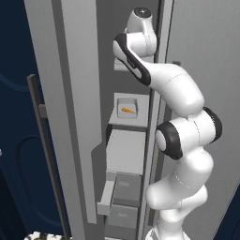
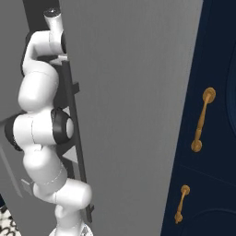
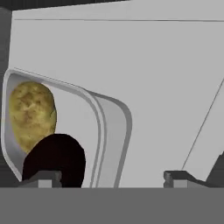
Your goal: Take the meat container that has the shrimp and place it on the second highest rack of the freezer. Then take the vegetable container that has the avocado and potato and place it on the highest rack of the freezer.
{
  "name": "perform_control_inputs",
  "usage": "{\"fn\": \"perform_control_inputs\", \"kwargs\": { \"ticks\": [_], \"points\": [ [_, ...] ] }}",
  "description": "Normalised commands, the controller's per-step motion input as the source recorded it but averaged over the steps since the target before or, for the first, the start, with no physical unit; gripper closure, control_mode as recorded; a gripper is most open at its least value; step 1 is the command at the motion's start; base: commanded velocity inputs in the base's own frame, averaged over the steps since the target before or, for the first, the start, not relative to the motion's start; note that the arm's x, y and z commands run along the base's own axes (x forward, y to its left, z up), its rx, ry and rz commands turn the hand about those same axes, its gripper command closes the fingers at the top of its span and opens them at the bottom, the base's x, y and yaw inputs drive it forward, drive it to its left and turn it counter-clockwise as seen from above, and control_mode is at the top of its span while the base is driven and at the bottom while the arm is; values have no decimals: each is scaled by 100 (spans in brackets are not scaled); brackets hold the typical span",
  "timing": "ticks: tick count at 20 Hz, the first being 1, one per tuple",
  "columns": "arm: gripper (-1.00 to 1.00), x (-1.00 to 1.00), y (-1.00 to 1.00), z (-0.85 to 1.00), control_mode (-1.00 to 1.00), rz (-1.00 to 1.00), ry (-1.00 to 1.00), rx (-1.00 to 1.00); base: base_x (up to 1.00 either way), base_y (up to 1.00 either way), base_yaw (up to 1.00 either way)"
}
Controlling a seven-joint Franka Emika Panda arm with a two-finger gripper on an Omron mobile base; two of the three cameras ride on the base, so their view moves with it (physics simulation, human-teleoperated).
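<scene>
The vegetable container (image 3: 111, 131) is a white tray lying on a pale freezer shelf, close in front of the hand. It holds a yellowish potato (image 3: 31, 111) and a black avocado (image 3: 54, 159). My gripper (image 3: 110, 178) is open, its fingertips (image 3: 41, 178) standing wide apart on either side of the tray's near rim without touching it. In the left base view the arm reaches high into the freezer (image 1: 70, 84). One shelf lower, the meat container (image 1: 126, 108) rests with its orange shrimp (image 1: 126, 110).
The freezer door stands open at the left with its long bar handle (image 1: 43, 140). Grey drawers (image 1: 124, 197) sit low inside, one pulled out. Navy cabinets (image 2: 216, 69) with brass handles (image 2: 201, 120) flank the freezer's right side.
</scene>
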Motion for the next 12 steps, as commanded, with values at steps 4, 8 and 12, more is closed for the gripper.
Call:
{"fn": "perform_control_inputs", "kwargs": {
  "ticks": [4, 8, 12],
  "points": [
    [-100, -51, 0, -15, -100, 7, -21, 0, 0, 0, 0],
    [-100, -57, 0, -4, -100, 7, -22, 0, 0, 0, 0],
    [-100, -92, 0, 0, -100, 1, -20, 0, 0, 0, 0]
  ]
}}
